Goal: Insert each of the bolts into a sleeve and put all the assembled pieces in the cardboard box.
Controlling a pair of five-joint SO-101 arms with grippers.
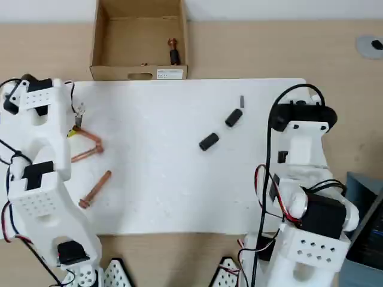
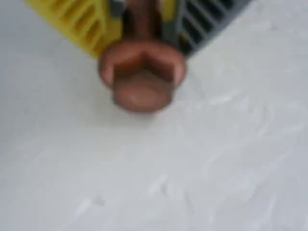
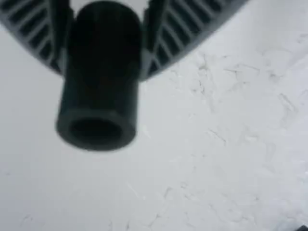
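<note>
In the left wrist view my left gripper (image 2: 142, 21) is shut on a copper bolt (image 2: 142, 79), whose hex head points at the camera just above the white mat. From above, this gripper (image 1: 76, 124) is at the mat's left edge, with the held bolt (image 1: 90, 137) slanting out of it. My right gripper (image 3: 107, 45) is shut on a black sleeve (image 3: 98, 96), open end toward the camera. Two more bolts (image 1: 84, 156) (image 1: 96, 189) lie on the left of the mat. Two loose sleeves (image 1: 233, 118) (image 1: 208, 142) lie right of centre. The cardboard box (image 1: 102, 42) holds one assembled piece (image 1: 173, 51).
The white mat (image 1: 167, 191) covers most of the wooden table. A small grey pin (image 1: 242, 101) lies near the far sleeve. The right arm's body (image 1: 302, 155) stands over the mat's right edge. A dark bin (image 1: 365, 227) is at the far right.
</note>
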